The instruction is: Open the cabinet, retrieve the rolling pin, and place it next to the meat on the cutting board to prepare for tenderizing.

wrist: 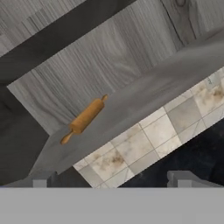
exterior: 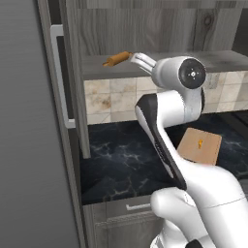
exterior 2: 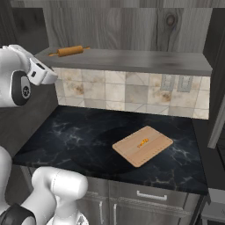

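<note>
Rolling pin (wrist: 86,117) lies flat on the bottom shelf (exterior 2: 132,59) of the cabinet (exterior 2: 123,26), toward the shelf's left end as the base cameras see it, near the front edge, nothing touching it. Cabinet is already open: the interior and wood-grain back wall are exposed, and the left door (exterior: 29,145) is swung out toward me with its silver bar handle (exterior: 60,72) showing.

My claw (exterior: 141,59) is released, fingers spread wide, nothing between them. In the left base view it sits just beside the pin's right end, at about shelf height, apart from it as far as I can tell. In the hand view the pin is ahead and a bit off-centre, angled across the frame, my two finger tips (wrist: 41,180) low in the frame.

Below: tiled backsplash (exterior 2: 127,94), then the black marbled counter (exterior 2: 66,140). Cutting board (exterior 2: 142,146) lies flat on the counter, well apart from the pin, down and to the right. Small orange-yellow bit (exterior 2: 143,143) on the board's middle, presumably the meat, too small to be sure.

Progress, my read: opening step done, reach for the pin under way. Left: close in and grasp the pin, lift it off the shelf, carry it down, set it on the board next to the meat. Roughly a third done.
</note>
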{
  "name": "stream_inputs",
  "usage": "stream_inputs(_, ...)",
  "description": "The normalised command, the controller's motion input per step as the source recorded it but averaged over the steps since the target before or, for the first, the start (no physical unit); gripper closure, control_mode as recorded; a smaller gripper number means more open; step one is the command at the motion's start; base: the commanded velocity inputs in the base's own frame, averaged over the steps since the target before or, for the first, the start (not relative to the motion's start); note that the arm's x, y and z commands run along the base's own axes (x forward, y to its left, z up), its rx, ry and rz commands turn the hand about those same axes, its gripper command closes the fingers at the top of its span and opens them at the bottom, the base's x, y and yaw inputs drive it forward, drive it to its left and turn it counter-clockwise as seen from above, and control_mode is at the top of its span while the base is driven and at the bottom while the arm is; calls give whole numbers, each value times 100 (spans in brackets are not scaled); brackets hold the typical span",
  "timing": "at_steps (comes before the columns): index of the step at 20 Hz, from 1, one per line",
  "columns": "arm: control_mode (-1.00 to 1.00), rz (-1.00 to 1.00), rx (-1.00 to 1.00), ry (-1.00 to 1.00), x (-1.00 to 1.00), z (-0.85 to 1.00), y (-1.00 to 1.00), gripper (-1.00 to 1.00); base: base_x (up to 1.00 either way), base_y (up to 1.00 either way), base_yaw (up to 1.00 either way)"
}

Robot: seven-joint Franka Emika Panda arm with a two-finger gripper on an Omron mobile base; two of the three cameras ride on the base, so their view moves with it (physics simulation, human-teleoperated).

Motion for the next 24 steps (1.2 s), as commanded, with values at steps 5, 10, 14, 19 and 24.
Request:
stream_inputs(5, -100, 1, 2, -1, 44, 17, 20, -100, 0, 0, 0)
stream_inputs(10, -100, 0, 0, 0, 35, 20, 14, -100, 0, 0, 0)
stream_inputs(14, -100, 0, 0, 0, 21, 12, 15, -100, 0, 0, 0)
stream_inputs(19, -100, 0, 0, 0, 6, 0, 6, -100, 0, 0, 0)
stream_inputs(24, -100, -3, 0, 1, 27, 0, 0, -100, 0, 0, 0)
